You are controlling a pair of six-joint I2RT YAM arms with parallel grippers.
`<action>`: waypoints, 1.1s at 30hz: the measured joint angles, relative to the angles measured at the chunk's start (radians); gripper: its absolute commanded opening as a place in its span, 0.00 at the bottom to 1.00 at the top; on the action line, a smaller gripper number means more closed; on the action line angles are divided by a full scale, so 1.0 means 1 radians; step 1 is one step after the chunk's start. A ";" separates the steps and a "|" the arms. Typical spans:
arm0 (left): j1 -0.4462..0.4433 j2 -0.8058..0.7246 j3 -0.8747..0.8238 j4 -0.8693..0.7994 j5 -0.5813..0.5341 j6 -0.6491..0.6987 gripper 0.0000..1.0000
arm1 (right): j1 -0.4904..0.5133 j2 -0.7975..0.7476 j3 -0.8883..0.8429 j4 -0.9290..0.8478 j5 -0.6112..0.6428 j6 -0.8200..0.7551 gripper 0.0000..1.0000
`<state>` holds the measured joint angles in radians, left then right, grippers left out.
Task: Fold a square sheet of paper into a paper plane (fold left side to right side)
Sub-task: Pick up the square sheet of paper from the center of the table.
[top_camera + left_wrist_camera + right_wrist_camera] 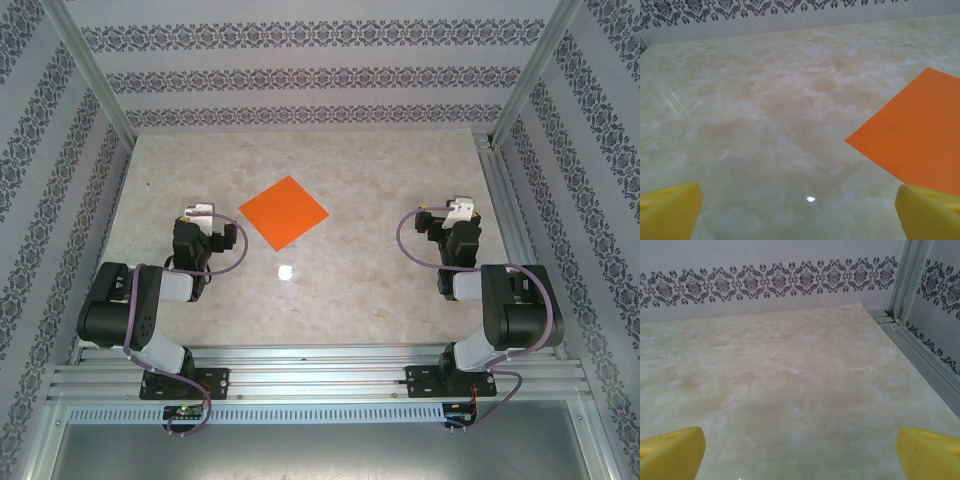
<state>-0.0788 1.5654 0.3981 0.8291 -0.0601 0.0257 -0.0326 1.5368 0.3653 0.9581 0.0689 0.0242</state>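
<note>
My left end effector [799, 214] and right end effector [800, 454] both stood wide open, gripping nothing, low over the marbled table [370, 280]. Farther out, the square sheet of paper [284, 212] lay flat and unfolded, just ahead-right of my left fingers [927, 212], well apart from my right.

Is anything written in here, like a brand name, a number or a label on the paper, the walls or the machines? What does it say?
There is no text that can be read.
The square sheet of paper: plain orange, no print.
The walls: bands of dark ornament, no letters.
The small boards at the arm bases: any marking is too small to read.
</note>
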 measured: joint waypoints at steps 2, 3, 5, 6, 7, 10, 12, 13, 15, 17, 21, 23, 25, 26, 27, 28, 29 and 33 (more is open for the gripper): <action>0.000 0.000 0.000 0.000 0.000 0.000 1.00 | 0.000 0.000 0.000 0.000 0.000 0.000 0.98; 0.000 0.000 0.000 0.000 0.000 0.000 1.00 | 0.000 0.000 0.000 0.000 0.000 0.000 0.98; 0.000 0.000 0.000 0.000 0.000 0.000 1.00 | -0.001 0.000 0.000 0.000 -0.003 0.000 0.98; 0.000 0.000 0.000 0.000 0.000 0.000 1.00 | -0.001 0.000 0.000 0.000 -0.007 0.000 0.98; 0.000 0.000 0.000 0.000 0.000 0.000 1.00 | -0.003 0.000 0.000 0.000 -0.013 0.000 0.98; 0.000 0.000 0.000 0.000 0.000 0.000 1.00 | -0.003 0.000 0.000 0.000 -0.026 0.003 0.98; 0.000 0.000 0.000 0.000 0.000 0.000 1.00 | -0.003 0.000 0.000 0.000 -0.031 0.003 0.98; 0.000 0.000 0.000 0.000 0.000 0.000 1.00 | -0.003 0.000 0.000 0.000 -0.034 0.003 0.98; 0.000 0.000 0.000 0.000 0.000 0.000 1.00 | -0.003 0.000 -0.001 0.001 -0.033 0.003 0.98; 0.000 -0.013 0.011 -0.046 -0.002 0.000 1.00 | -0.003 -0.013 -0.006 -0.003 -0.029 0.005 0.98; 0.000 -0.131 0.093 -0.251 -0.008 -0.001 1.00 | -0.002 -0.151 -0.027 -0.108 -0.003 0.010 0.98; 0.000 -0.224 0.147 -0.356 -0.008 -0.016 1.00 | 0.007 -0.258 0.012 -0.244 0.015 0.026 0.98; 0.000 -0.301 0.222 -0.483 -0.008 -0.055 1.00 | 0.027 -0.333 0.078 -0.375 0.025 0.039 0.98; 0.000 -0.328 0.274 -0.558 -0.008 -0.087 1.00 | 0.047 -0.365 0.123 -0.448 0.028 0.053 0.98; 0.000 -0.341 0.320 -0.623 -0.006 -0.117 1.00 | 0.069 -0.385 0.163 -0.507 0.031 0.064 0.98; 0.000 -0.348 0.373 -0.694 0.001 -0.154 1.00 | 0.101 -0.400 0.211 -0.576 0.031 0.083 0.98; 0.000 -0.346 0.415 -0.757 0.012 -0.186 1.00 | 0.137 -0.403 0.261 -0.640 0.027 0.101 0.98; 0.000 -0.282 0.519 -0.969 0.085 -0.292 1.00 | 0.293 -0.322 0.431 -0.848 0.021 0.163 0.98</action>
<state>-0.0788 1.2835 0.9169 -0.1398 0.0254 -0.2665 0.2600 1.2144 0.7959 0.1097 0.0902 0.1867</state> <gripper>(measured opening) 0.998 0.981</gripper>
